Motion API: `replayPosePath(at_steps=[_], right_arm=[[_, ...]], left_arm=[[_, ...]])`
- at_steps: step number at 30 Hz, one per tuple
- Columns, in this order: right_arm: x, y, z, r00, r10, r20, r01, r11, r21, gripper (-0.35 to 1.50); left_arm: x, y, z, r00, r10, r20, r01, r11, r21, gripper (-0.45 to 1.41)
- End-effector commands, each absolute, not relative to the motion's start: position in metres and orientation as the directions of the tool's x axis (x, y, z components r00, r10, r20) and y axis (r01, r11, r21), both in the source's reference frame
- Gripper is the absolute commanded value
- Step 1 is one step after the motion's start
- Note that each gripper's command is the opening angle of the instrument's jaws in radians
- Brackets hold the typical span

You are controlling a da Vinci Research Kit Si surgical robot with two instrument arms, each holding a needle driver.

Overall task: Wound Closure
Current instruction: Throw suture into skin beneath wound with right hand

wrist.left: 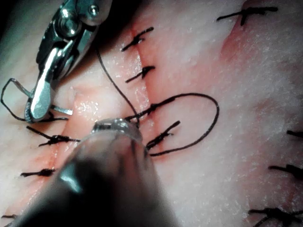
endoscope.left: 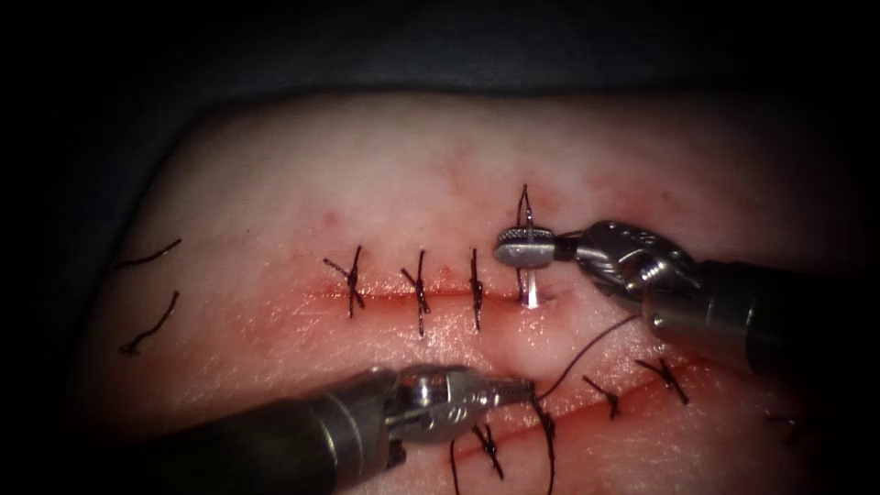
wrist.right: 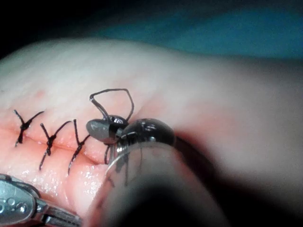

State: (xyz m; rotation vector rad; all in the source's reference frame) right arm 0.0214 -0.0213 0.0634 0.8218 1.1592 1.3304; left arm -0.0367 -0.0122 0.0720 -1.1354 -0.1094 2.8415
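Right tool [endoscope.left: 524,247] fingers clenched on curved needle [endoscope.left: 529,286] mid-curve, its tip in the tissue [endoscope.left: 385,174] at the cut [endoscope.left: 394,295]. Left tool [endoscope.left: 513,392] fingers grasp dark thread [endoscope.left: 587,353].

We see the thin shiny needle [endoscope.left: 529,275] standing up, its tip in the tissue [endoscope.left: 385,183] by the cut [endoscope.left: 403,295], dark thread [endoscope.left: 587,353] trailing near.

I see dark blue-grey worktop [endoscope.left: 367,46] beyond the far edge of the tissue [endoscope.left: 412,156]. Two loose cut thread ends lie at the tissue's left margin, upper [endoscope.left: 147,255] and lower [endoscope.left: 151,325], near each other, not touching.
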Motion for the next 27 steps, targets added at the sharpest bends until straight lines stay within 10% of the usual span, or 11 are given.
replayPosePath(at_steps=[1, 27], right_arm=[[0.0225, -0.0211, 0.0632, -0.122, 0.979, -0.162, -0.307, 0.118, 0.944, -0.35], [0.0236, -0.0258, 0.0617, -0.107, 0.993, 0.038, -0.256, -0.065, 0.965, -0.35]], left_arm=[[-0.0374, -0.0117, 0.0723, -0.721, 0.099, -0.686, -0.048, -0.995, -0.093, -0.38], [-0.0371, -0.0113, 0.0720, -0.723, 0.101, -0.683, -0.050, -0.994, -0.094, -0.40]])
